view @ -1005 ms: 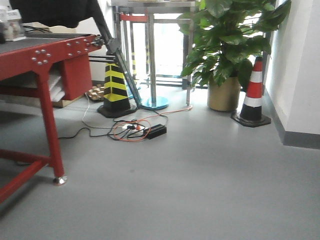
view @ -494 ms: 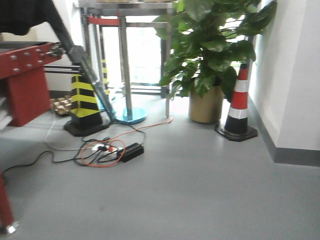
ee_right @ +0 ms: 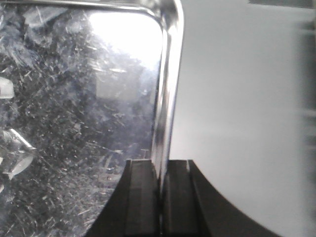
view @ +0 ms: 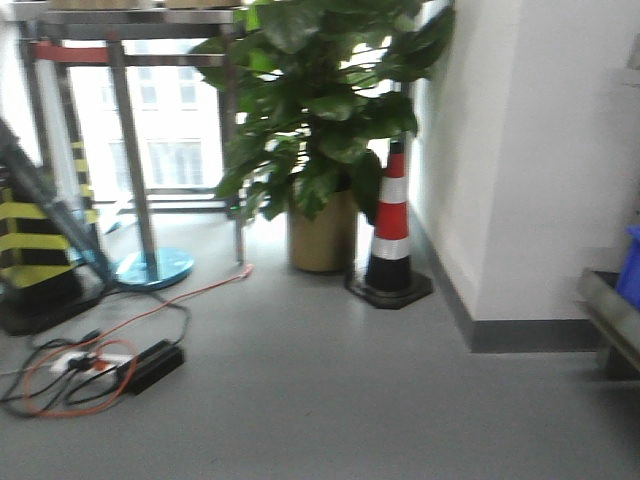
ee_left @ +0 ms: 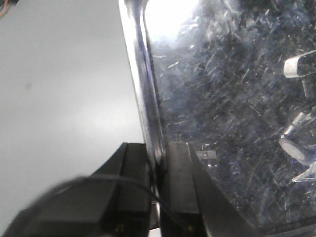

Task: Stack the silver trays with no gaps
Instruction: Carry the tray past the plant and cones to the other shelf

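Jaws of the left gripper point(ee_left: 157, 148) and the right gripper point(ee_right: 160, 167) are clamped on opposite rims of a scratched silver tray point(ee_left: 222, 98), held between them above the grey floor point(ee_left: 59, 89). Farther off, tangled cables point(view: 90, 365), a striped cone point(view: 392, 235) and a potted plant point(view: 320, 120) are seen shifted leftward from half a second ago. The red table has been lost from the front view, and a blue bin point(view: 630, 265) has been brought in at the right edge.

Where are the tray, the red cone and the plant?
tray point(ee_right: 74, 98): right wrist view, on its scratched floor.
red cone point(view: 391, 222): front view, on its red middle band.
plant point(view: 320, 100): front view, on its leaves.
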`<state>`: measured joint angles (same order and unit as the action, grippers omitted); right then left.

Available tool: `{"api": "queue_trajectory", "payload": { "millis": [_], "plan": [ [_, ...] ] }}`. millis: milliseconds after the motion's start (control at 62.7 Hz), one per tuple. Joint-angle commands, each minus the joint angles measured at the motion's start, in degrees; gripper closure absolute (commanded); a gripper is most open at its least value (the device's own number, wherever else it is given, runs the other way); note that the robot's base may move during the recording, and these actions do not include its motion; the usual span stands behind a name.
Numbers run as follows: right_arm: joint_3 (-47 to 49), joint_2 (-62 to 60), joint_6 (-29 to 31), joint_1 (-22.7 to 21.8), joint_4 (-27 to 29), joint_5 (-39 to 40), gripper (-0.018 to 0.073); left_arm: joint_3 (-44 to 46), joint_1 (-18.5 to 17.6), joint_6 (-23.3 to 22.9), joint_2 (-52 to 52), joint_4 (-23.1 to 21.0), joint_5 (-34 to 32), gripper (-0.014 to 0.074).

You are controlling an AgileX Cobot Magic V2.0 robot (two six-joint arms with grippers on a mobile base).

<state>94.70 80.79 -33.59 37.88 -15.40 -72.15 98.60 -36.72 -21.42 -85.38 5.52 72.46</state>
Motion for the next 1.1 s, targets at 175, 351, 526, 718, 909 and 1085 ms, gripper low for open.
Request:
{"api": "queue_trajectory", "payload": {
  "millis": [175, 351, 526, 718, 909, 1085],
  "plan": [
    [2.0, -2.0, 0.5, 0.7, 2.0, -1.9, 0.0504, 1.8, -1.0, 1.5, 2.1, -5.5, 2.3, 0.0645],
    [2.0, -2.0, 0.5, 0.7, 2.0, -1.9, 0.0504, 1.8, -1.0, 1.5, 2.1, -5.0, 2.3, 0.0645],
    [2.0, -2.0, 0.5, 0.7, 2.0, -1.9, 0.0504, 1.8, -1.0, 1.5, 2.1, -5.0, 2.3, 0.0645],
    [2.0, -2.0, 0.5, 0.7, 2.0, -1.9, 0.0504, 1.8, -1.0, 1.5, 2.1, -5.0, 2.3, 0.0645],
    [2.0, -2.0, 0.5, 0.7, 2.0, -1.9, 0.0504, 1.8, -1.0, 1.5, 2.1, -5.0, 2.3, 0.0645],
    [2.0, -2.0, 0.5, 0.7, 2.0, -1.9, 0.0504, 1.8, -1.0, 1.5, 2.1, -5.0, 2.3, 0.0645]
  ]
}}
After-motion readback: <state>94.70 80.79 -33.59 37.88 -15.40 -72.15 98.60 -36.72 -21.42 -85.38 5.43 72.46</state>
